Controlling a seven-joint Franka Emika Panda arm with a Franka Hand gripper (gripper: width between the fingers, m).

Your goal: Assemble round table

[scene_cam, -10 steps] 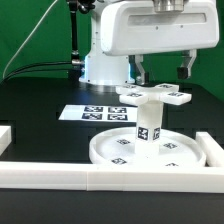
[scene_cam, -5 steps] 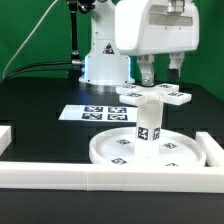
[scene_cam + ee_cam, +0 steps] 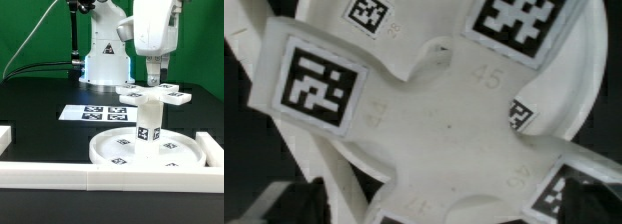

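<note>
The large round rimmed disc (image 3: 140, 152) lies flat on the black table. The short thick cylinder leg (image 3: 148, 126) stands upright on its middle. The flat foot (image 3: 156, 96), with tags on it, sits across the top of the leg. My gripper (image 3: 157, 78) hangs straight over the foot, turned edge-on to the exterior view, with its fingertips just above the foot. It looks open and holds nothing. In the wrist view the foot (image 3: 438, 120) fills the picture from close up and the fingers do not show clearly.
The marker board (image 3: 98, 113) lies behind the disc towards the exterior view's left. White border rails run along the front (image 3: 100, 176), the exterior view's right (image 3: 214, 150) and left (image 3: 5, 135). The robot base (image 3: 105, 62) stands at the back.
The hand has turned about its upright axis over the foot, from broadside to edge-on in the exterior view. The foot, leg and disc have not moved.
</note>
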